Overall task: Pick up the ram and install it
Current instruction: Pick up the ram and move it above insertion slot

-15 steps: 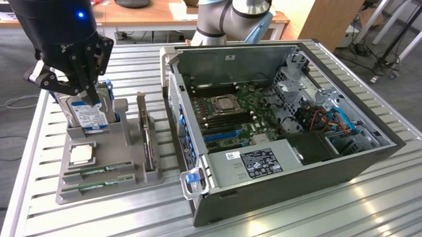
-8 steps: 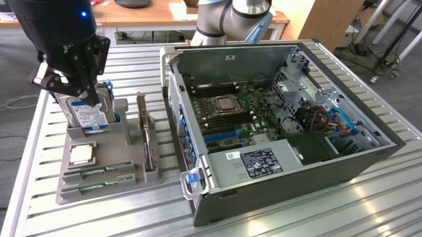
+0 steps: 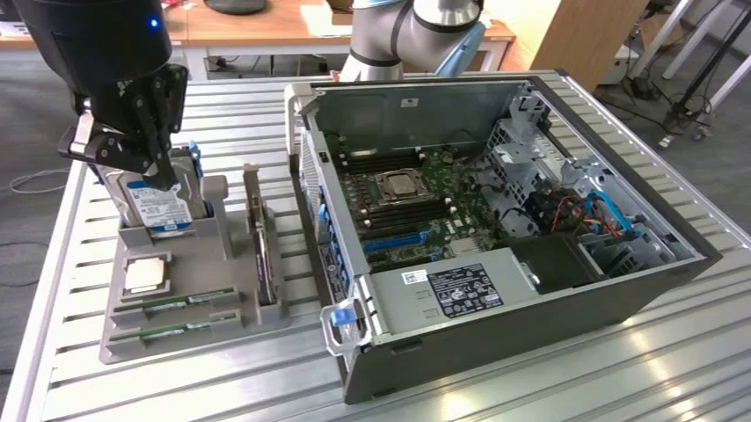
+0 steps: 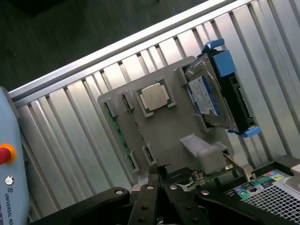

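Note:
Two ram sticks stand on edge in slots at the near end of a grey parts holder (image 3: 235, 318): one ram (image 3: 188, 303) beside the other (image 3: 176, 331). In the wrist view a ram (image 4: 117, 135) shows as a thin green strip along the holder's edge. My gripper (image 3: 157, 174) hangs above the holder's far end, in front of the upright hard drive (image 3: 158, 200), well apart from the ram sticks. Its fingers (image 4: 151, 180) are shut together with nothing between them.
A silver processor (image 3: 147, 274) sits on the holder and a grey expansion card (image 3: 260, 242) stands upright in it. To the exterior view's right lies the open computer case (image 3: 657, 290) with its motherboard (image 3: 423, 211) and memory slots (image 3: 375, 163). A teach pendant (image 4: 7, 164) lies beside the slatted table.

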Robot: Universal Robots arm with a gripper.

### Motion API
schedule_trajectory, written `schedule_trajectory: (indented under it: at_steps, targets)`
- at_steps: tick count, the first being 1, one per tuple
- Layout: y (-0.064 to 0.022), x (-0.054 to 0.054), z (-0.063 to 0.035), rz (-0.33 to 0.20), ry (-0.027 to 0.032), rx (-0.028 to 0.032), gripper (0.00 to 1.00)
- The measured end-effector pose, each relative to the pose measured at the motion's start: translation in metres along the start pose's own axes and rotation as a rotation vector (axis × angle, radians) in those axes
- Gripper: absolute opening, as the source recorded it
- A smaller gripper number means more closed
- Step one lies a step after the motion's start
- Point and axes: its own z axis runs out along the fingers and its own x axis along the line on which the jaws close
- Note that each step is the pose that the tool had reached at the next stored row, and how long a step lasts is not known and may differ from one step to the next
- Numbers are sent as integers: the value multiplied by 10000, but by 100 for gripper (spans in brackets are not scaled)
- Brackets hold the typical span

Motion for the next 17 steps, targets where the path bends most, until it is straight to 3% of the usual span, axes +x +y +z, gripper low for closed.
schedule_trajectory:
  at_steps: [17]
  targets:
    - [0, 0, 1, -80, 0, 0, 11]
